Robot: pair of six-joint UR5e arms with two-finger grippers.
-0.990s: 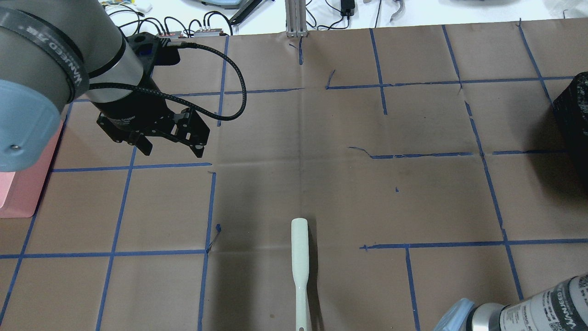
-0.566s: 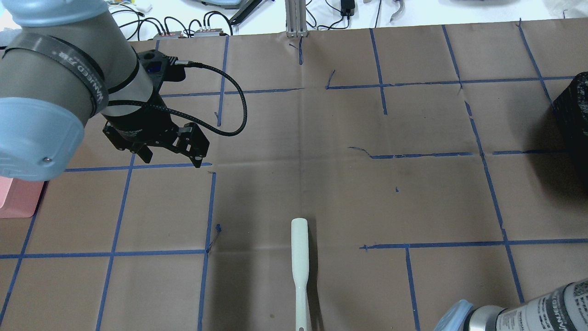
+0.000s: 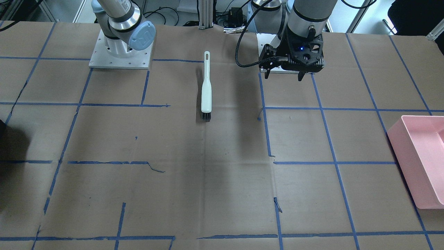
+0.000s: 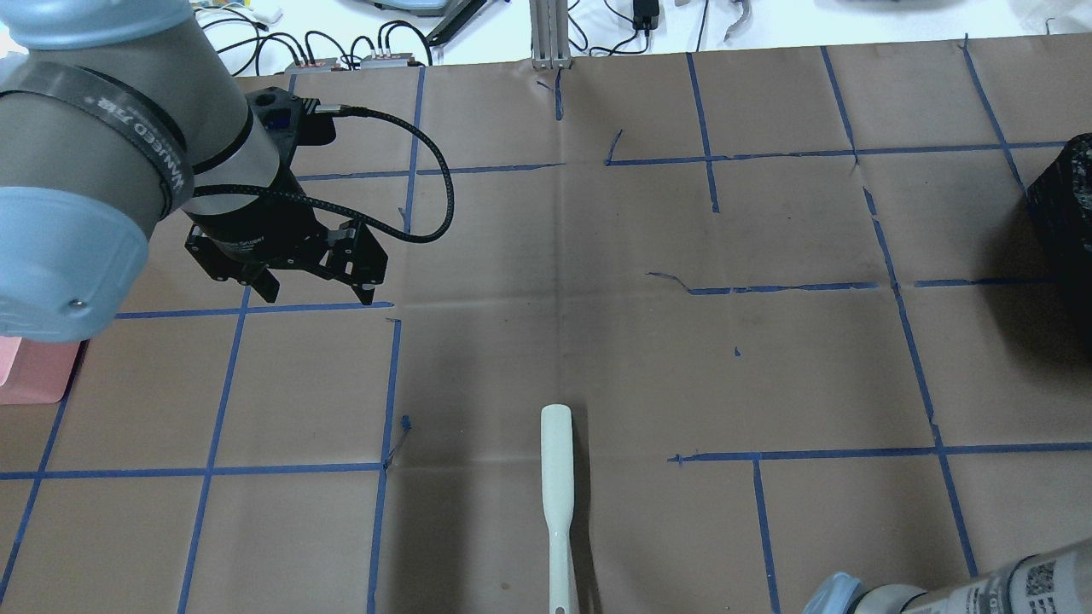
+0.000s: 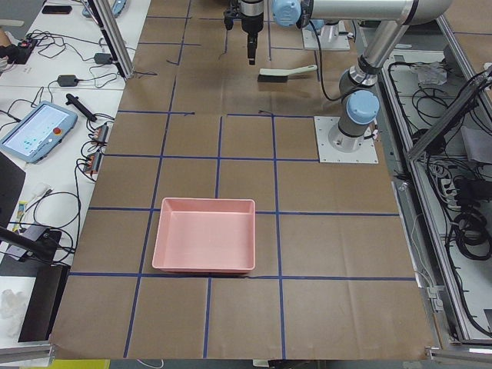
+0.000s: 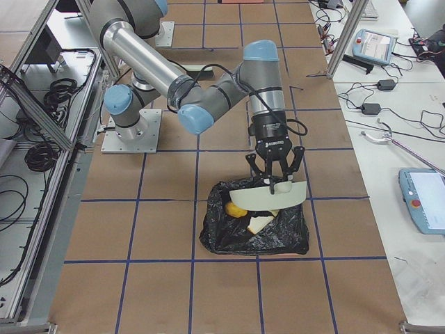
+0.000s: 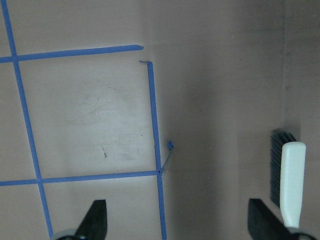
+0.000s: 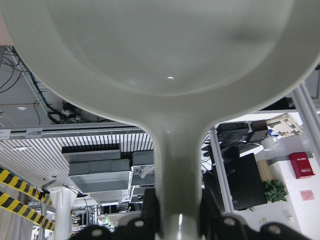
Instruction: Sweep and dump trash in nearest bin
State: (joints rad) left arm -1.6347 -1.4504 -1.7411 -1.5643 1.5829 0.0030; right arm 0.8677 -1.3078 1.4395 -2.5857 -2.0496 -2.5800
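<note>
Right jaws grasp one dustpan [image 6: 279, 195] over one black bin [image 6: 226, 240] holding one yellow lump [image 6: 235, 209], one bread piece [image 6: 261, 223]; left jaws released.

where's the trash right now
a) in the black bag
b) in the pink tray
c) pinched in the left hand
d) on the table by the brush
a: the side view from the robot's right shows the yellow lump and a bread piece lying inside the black bag, just below the dustpan that the right hand holds.
</note>
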